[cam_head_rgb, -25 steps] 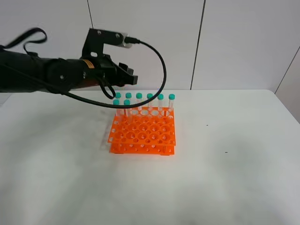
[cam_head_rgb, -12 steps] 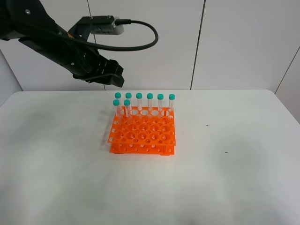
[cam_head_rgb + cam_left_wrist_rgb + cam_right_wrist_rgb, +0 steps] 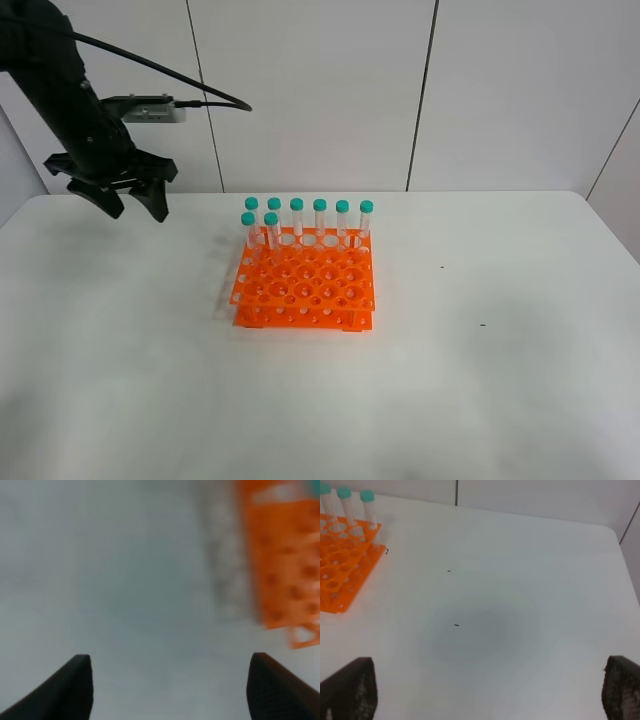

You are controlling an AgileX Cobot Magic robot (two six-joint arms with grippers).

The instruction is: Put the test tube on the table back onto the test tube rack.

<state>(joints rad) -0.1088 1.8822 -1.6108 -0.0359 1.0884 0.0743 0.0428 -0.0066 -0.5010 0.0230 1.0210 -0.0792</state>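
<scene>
Orange test tube rack (image 3: 304, 282) holds eight tubes; no loose test tube shows on the desk (image 3: 480, 380).
Task looks finished: left claw (image 3: 128, 202) hangs open, empty, well left of the rack; right claw (image 3: 490, 692) open too. Next, just park.

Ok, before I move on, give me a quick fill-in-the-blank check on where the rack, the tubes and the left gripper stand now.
1. The test tube rack is coloured ____.
2. The number of capped tubes standing in the rack is ____.
3. The left gripper holds nothing and its jaws are ____.
4. In the exterior high view, the left gripper is to the ____ of the rack, above the table.

Missing words: orange; eight; open; left
</scene>
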